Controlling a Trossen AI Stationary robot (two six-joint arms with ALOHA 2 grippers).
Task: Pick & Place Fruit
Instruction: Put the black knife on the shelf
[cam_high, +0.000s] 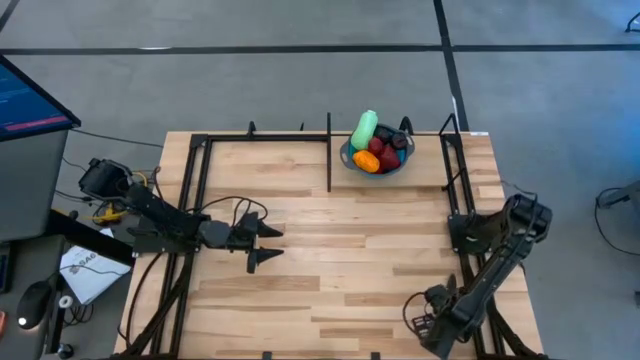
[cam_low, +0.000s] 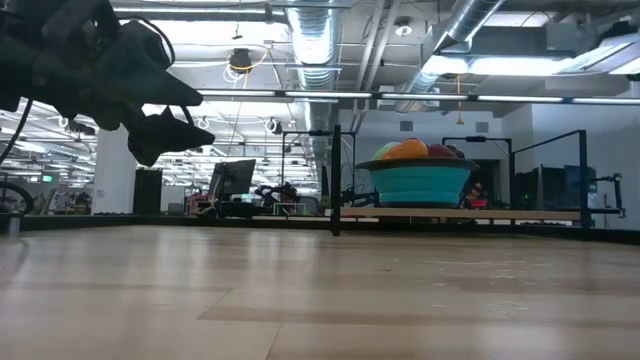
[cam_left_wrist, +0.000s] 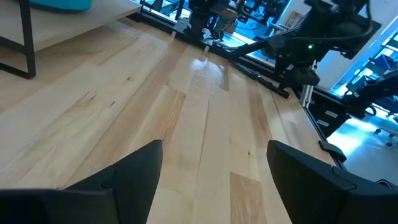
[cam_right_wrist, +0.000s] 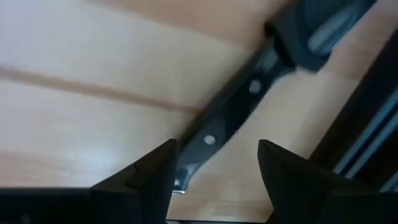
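1. Fruit (cam_high: 377, 147) sits heaped in the blue bowl (cam_high: 352, 163) at the table's (cam_high: 330, 250) far edge, pale green piece (cam_high: 364, 129) on top.
2. Right gripper (cam_right_wrist: 214, 165) hangs low at the near right corner, fingers spread, a black knife (cam_right_wrist: 233, 121) lying flat on the wood between them, ungripped.
3. Left gripper (cam_high: 268, 242) hovers over the left side, fingers apart, empty.

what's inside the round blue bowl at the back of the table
The round blue bowl holds piled toy fruit: a pale green oblong piece, an orange piece and red pieces. Anything beneath the pile is covered.
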